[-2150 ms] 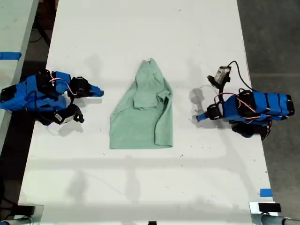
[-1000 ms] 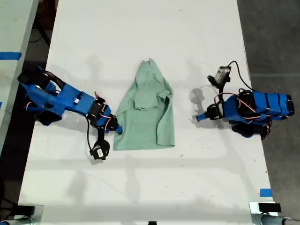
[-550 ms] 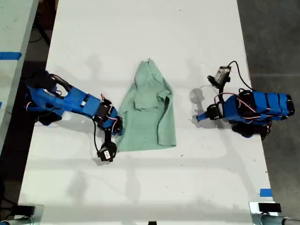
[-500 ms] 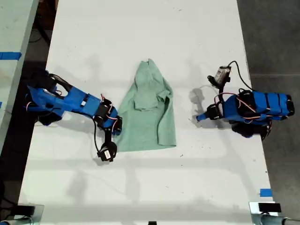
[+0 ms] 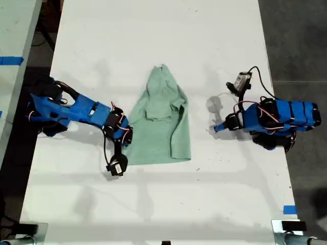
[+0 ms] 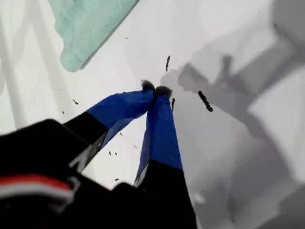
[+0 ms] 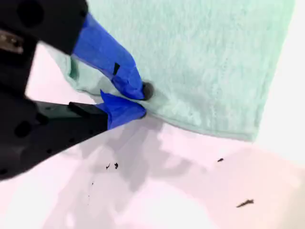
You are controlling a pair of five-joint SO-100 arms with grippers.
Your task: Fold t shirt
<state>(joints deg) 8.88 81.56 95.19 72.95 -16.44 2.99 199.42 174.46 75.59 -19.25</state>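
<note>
exterior overhead; wrist views close, sharing t shirt [image 5: 159, 120].

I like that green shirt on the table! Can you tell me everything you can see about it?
The t shirt is small, pale mint green, and looks like soft, slightly fuzzy cloth. It lies flat on the white table, partly folded already: narrow at the end farther up the exterior view, wide at its straight hem, with a sleeve tucked over the middle and some wrinkles. My second gripper has its jaws pinched on the hem's edge, at the exterior view's left corner. My first gripper is shut, apart from the shirt.
</note>
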